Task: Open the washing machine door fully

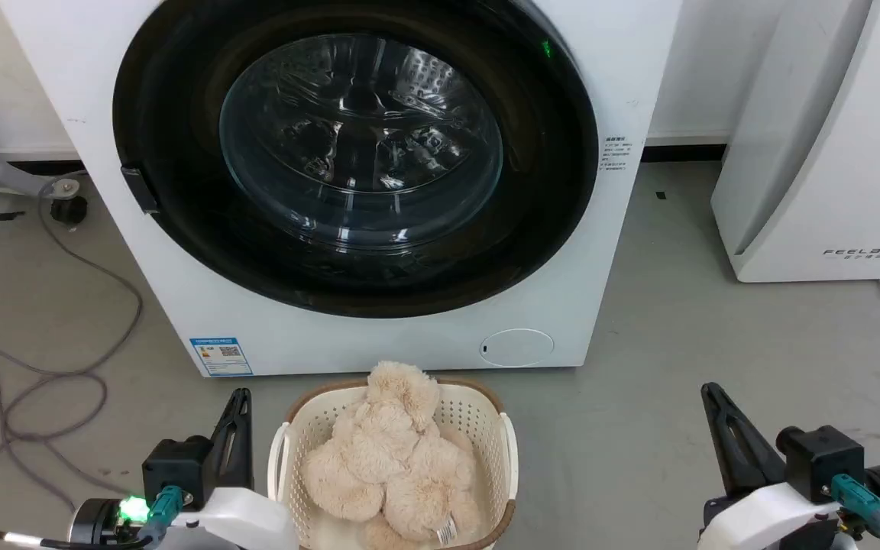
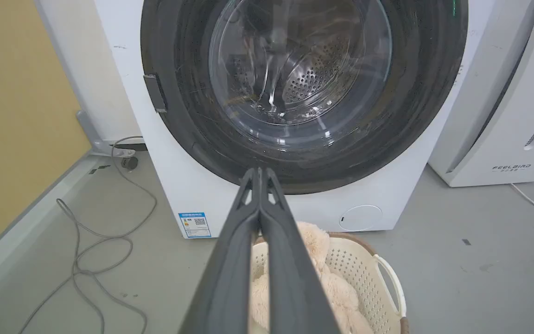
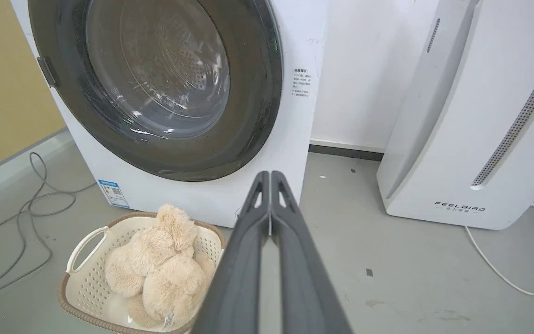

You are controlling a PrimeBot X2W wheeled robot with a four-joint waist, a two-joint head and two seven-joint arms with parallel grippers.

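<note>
Both pincers pressed together, empty, low before the shut door.
Left gripper [image 1: 239, 396] and right gripper [image 1: 710, 389] touch nothing; the washing machine door [image 1: 356, 160] sits flush in the washing machine [image 1: 379, 347]; a basket [image 1: 507, 447] holding a plush toy [image 1: 394, 458] stands between them, just before the machine.

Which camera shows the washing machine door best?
The head view: the washing machine door faces it squarely, almost whole. The left wrist view crops its top; the right wrist view sees it obliquely, cropped.

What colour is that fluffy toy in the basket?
The plush toy is cream-beige, clearest in the right wrist view.
</note>
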